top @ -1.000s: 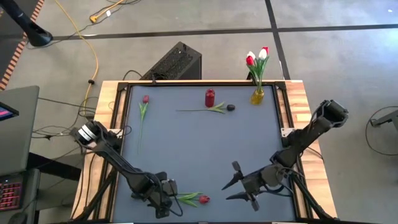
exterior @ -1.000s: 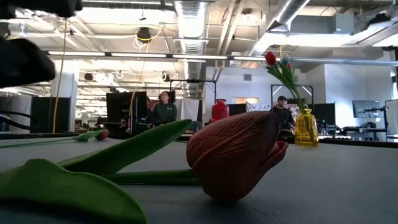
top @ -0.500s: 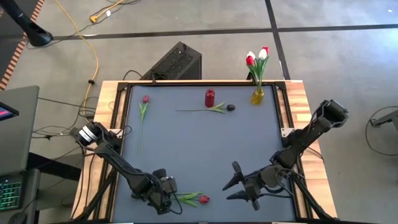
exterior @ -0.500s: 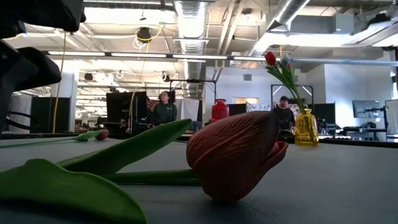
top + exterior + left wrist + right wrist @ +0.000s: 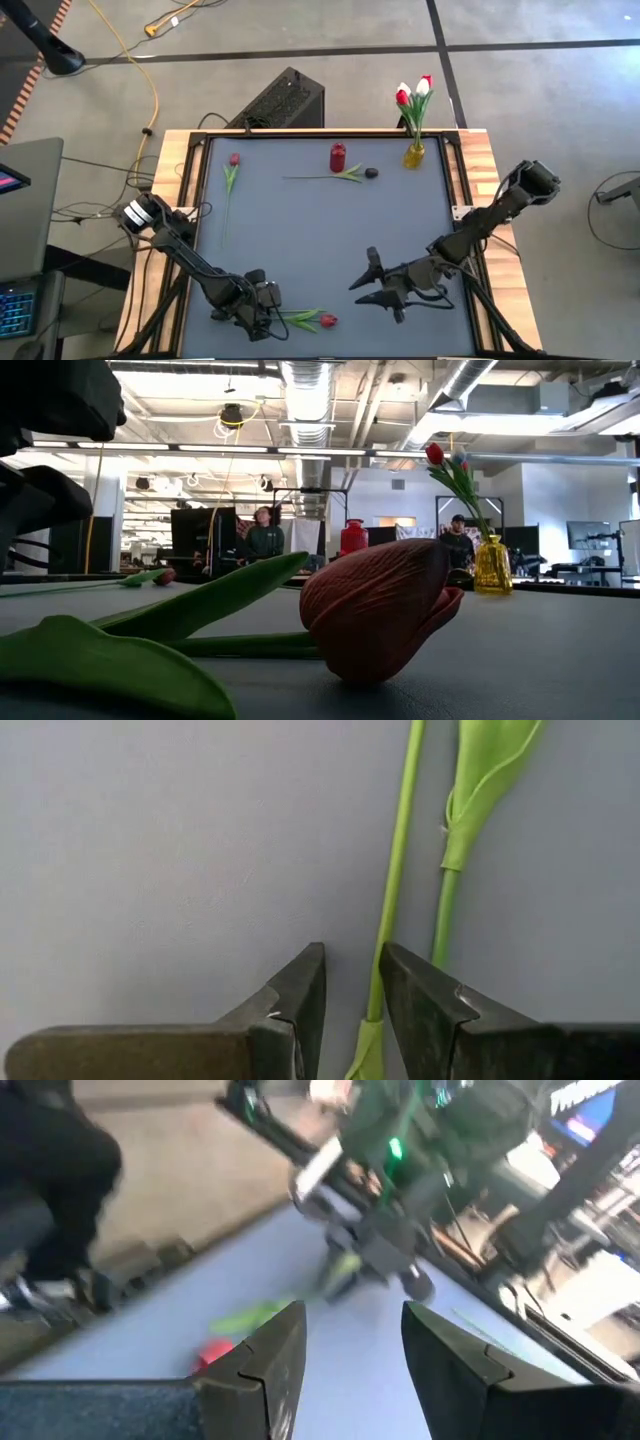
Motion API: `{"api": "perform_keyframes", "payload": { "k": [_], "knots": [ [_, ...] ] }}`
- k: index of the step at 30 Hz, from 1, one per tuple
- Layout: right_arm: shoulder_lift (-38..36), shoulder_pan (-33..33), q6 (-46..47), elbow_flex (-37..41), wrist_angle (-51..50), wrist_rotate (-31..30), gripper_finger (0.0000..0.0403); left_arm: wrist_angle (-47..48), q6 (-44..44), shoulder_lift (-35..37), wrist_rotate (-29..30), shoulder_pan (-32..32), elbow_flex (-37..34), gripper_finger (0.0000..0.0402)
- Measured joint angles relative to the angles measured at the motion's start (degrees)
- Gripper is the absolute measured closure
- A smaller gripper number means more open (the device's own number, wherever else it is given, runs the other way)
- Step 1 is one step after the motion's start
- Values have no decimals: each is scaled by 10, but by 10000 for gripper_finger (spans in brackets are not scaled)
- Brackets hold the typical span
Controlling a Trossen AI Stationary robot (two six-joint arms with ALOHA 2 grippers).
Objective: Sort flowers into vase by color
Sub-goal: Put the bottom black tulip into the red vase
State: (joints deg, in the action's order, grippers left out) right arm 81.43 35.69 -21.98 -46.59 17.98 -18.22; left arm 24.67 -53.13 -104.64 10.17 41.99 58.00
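A red tulip (image 5: 328, 321) lies flat by the table's near edge, its leaves (image 5: 301, 318) toward the left; in the low view its head (image 5: 380, 610) fills the middle. My left gripper (image 5: 270, 316) is low beside its stem (image 5: 395, 870), open by a narrow gap (image 5: 350, 995), one finger on each side of another flower's stem. My right gripper (image 5: 362, 280) hovers open to the flower's right, and its wrist view (image 5: 345, 1345) shows the red head (image 5: 215, 1352). A yellow vase (image 5: 413, 155) holds red and white tulips (image 5: 412, 92). A short red vase (image 5: 338, 157) stands beside it. My left gripper comes at the other flower's stem from above, fingers astride it near the leaf base (image 5: 374, 1005). The stem runs close along one finger's inner edge (image 5: 400, 990); whether it touches, I cannot tell. The flower lies flat on the table.
A second red tulip (image 5: 234, 160) lies near the far left corner, its stem running toward the near edge. A dark tulip (image 5: 371, 173) lies by the red vase, stem pointing left. The grey tabletop (image 5: 320, 230) between them is bare. People stand in the room beyond (image 5: 264, 532).
My right gripper has moved toward the table's left and slightly toward the far edge, staying open. My left gripper has shifted a little over the stem. The red tulip has stayed flat where it was.
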Motion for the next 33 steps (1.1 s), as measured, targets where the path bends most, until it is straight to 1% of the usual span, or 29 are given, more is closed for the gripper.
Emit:
{"api": "perform_keyframes", "payload": {
  "k": [4, 7, 11, 16, 21, 24, 29, 33],
  "knots": [
    [0, -34, -9, 0, -39, -14, 212, 0, 21, -1, 2, 3, -2, 308],
    [0, -60, 2, 0, -48, -14, 212, -2, 34, -2, -2, 3, -2, 308],
    [0, -87, 10, 0, -49, -15, 212, -6, 55, -2, -27, 4, -3, 308],
    [0, -103, 10, 0, -49, -15, 212, -8, 78, -3, -35, 15, -3, 308],
    [0, -103, 12, 0, -51, -15, 212, -3, 102, -3, -19, 18, -3, 311],
    [0, -98, 30, 0, -51, -14, 212, 0, 125, -3, -14, 17, -3, 333],
    [0, -94, 54, 0, -51, -14, 212, 11, 147, -3, -3, 6, -3, 392],
    [0, -94, 55, 0, -54, -14, 212, 11, 174, 3, 11, -12, -3, 400]
  ]
}}
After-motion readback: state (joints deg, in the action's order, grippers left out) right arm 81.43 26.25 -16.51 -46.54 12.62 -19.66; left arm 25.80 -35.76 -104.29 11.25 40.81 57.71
